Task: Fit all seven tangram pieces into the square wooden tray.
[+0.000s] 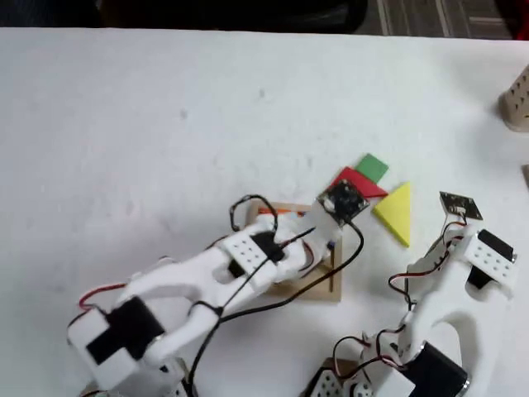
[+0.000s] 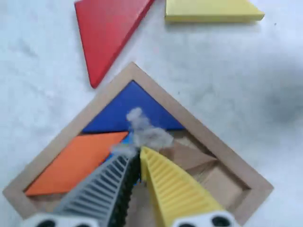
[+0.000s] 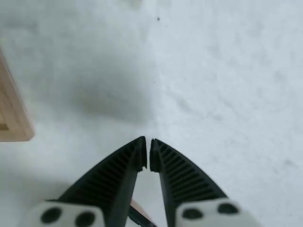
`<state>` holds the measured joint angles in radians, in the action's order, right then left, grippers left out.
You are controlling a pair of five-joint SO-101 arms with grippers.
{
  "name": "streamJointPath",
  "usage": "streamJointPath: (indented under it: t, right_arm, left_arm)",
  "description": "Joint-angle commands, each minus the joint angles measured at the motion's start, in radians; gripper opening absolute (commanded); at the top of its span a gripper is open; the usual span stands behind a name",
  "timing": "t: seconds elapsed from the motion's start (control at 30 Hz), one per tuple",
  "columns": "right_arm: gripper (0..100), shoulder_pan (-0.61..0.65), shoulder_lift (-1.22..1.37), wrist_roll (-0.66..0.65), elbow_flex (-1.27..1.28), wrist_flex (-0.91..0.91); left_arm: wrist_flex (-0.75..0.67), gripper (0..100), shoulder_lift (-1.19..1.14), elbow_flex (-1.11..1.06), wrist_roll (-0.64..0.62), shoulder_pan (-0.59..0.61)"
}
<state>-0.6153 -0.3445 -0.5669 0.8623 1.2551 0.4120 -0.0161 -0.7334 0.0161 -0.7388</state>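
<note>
- The left arm [image 1: 198, 285] is stretching from the near left toward the centre, with the left claw [image 2: 138, 152] pointing downward, its grey and yellow fingers pressed together.
- The right arm [image 1: 446, 285] is standing bent at the near right, with the right claw [image 3: 147, 152] keeping its black fingertips almost touching.

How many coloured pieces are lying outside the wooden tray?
3. The red piece lies by the tray's far corner, the green piece just beyond it, the yellow triangle beside them toward the right arm. The left arm may hide others.
</note>
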Motion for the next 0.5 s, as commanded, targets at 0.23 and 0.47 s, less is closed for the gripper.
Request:
streamJointPath:
  t: [0.23,0.47]
  right_arm:
    - [1.7,-0.007,-0.035,-0.021,0.018,-0.008]
    - [1.7,-0.007,-0.035,-0.021,0.018,-0.008]
  left_arm:
    - [0.222,2,-0.050,0.094,-0.012,-0.012]
    - [0.269,2,-0.010,0.080,-0.012,-0.074]
